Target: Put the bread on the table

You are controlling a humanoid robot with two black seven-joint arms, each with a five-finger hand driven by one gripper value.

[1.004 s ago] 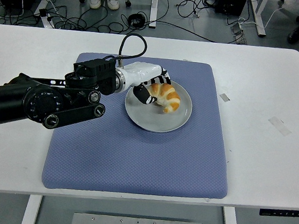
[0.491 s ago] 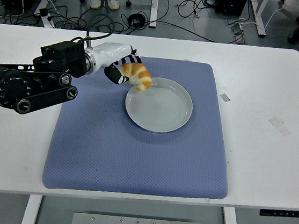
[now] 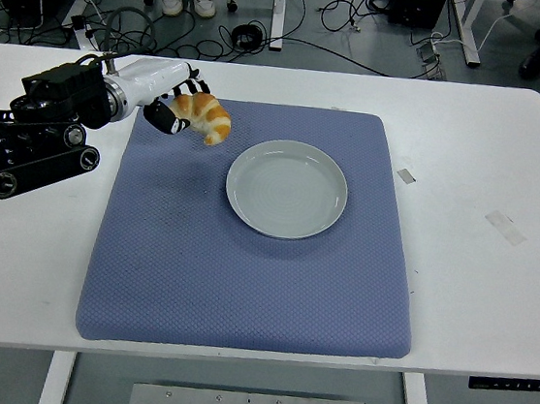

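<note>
My left hand [image 3: 176,105] clamps its fingers on the bread [image 3: 205,116] above the blue mat [image 3: 243,267], left of the plate [image 3: 287,189].

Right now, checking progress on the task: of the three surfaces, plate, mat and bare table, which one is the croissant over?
The blue mat: the croissant, held by the left robot hand, is over its upper-left corner, clear of the plate.
</note>
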